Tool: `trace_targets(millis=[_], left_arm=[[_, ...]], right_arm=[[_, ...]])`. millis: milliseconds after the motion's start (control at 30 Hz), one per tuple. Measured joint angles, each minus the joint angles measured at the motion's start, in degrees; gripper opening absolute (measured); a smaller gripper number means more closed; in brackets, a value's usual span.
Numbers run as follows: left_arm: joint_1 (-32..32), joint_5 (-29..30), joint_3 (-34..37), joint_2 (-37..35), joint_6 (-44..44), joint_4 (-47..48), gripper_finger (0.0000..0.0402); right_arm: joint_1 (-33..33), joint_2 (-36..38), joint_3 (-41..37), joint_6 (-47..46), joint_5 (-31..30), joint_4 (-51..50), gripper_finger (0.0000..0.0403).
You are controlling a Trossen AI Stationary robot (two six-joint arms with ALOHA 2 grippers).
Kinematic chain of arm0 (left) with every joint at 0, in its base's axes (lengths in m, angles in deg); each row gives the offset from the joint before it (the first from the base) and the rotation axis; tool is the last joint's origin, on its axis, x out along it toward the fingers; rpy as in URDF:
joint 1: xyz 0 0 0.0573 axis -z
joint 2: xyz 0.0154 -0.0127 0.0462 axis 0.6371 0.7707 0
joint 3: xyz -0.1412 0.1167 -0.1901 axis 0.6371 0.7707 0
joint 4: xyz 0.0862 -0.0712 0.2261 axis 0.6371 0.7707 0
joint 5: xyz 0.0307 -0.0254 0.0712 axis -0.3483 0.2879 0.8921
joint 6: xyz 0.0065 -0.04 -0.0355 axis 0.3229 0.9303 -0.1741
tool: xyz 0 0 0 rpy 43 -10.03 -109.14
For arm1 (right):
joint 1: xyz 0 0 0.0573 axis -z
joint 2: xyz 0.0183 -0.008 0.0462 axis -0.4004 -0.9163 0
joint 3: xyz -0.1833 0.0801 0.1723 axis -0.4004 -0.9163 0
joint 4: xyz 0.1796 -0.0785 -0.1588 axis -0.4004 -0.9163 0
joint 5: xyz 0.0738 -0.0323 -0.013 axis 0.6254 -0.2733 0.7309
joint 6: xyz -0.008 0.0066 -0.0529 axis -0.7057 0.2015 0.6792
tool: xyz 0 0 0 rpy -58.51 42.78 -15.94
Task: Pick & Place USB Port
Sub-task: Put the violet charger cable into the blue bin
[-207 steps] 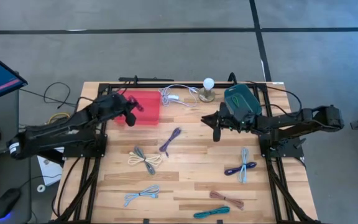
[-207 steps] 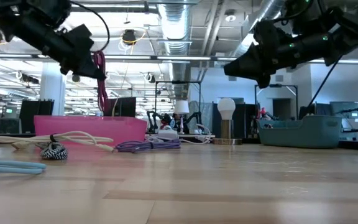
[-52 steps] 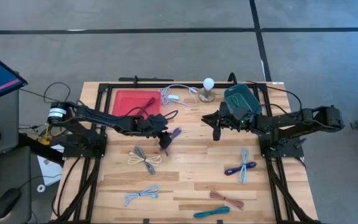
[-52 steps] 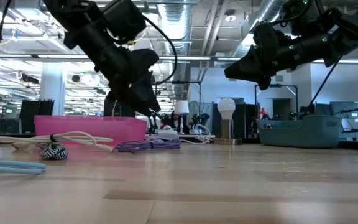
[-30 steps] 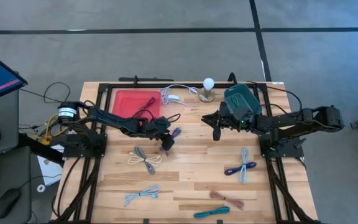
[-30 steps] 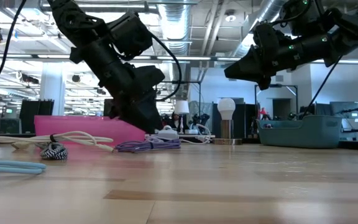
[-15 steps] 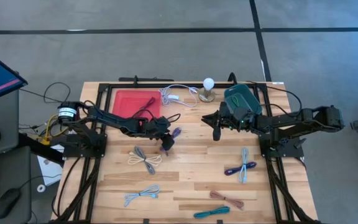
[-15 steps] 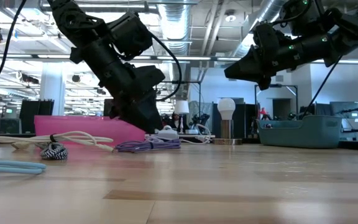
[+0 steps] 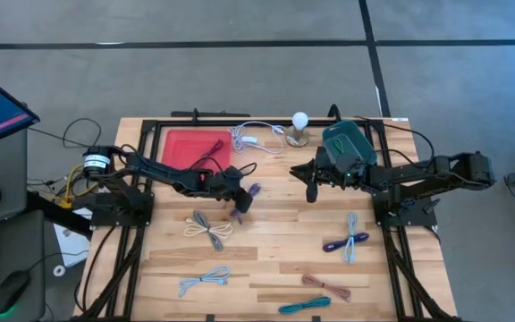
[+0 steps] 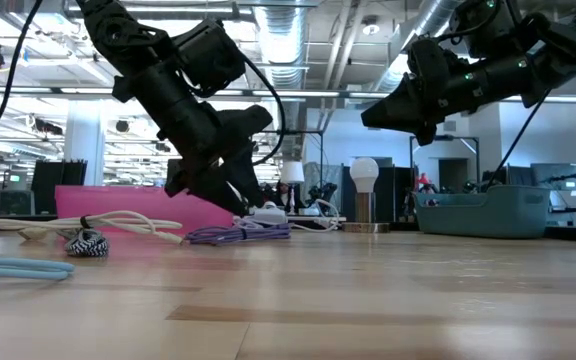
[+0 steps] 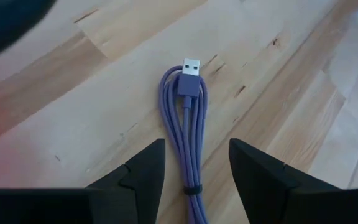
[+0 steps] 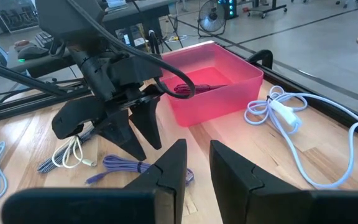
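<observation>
A coiled purple USB cable [image 11: 188, 124] lies flat on the wooden table, with its silver plug [image 11: 192, 65] at the end away from my left gripper and a small band [image 11: 191, 188] around the bundle. My left gripper [image 11: 196, 144] hangs open just above it, slanting down, one finger on each side and touching nothing; in the high view it [image 9: 237, 202] is beside the pink bin [image 9: 181, 148]. A dark red cable [image 12: 194, 88] lies in that bin. My right gripper [image 9: 312, 190] hovers over the table's middle, fingers [image 12: 197, 149] a little apart and empty.
A teal bin [image 9: 347, 143] and a white cord with a bulb lamp [image 9: 299, 125] stand at the far edge. Other tied cables lie nearer: cream and grey [image 9: 209, 230], light blue [image 9: 204, 279], blue and purple [image 9: 347, 240], brown [image 9: 327, 286], teal [image 9: 304, 306].
My left gripper has turned and moved across and down from over the pink bin to above the purple cable; in the low view its two fingers now show spread side by side. The cable has not moved.
</observation>
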Motion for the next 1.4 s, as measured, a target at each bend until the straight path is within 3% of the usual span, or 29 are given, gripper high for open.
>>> trace_targets(millis=[600,733,933,1167,1400], left_arm=[[1.46,-1.36,-0.15,7.91,-0.03,-7.19,0.0157],[1.43,-1.18,-0.11,7.99,-1.23,-6.89,0.0118],[1.42,-0.63,-0.07,8.07,-1.71,-6.84,0.0027],[1.49,-0.81,0.16,7.81,-8.50,-8.63,0.0019],[1.55,-0.71,-0.76,1.39,-22.62,-11.39,0.0010]], right_arm=[[-0.02,0.00,0.00,0.02,0.00,-0.37,0.0063],[0.00,0.00,0.00,0.17,0.00,-0.39,0.0063],[0.00,0.00,0.00,0.39,0.00,-0.39,0.0063],[-0.02,0.00,0.00,0.44,0.00,-0.39,0.0063],[-0.02,0.00,0.00,0.46,0.22,-0.45,0.0063]])
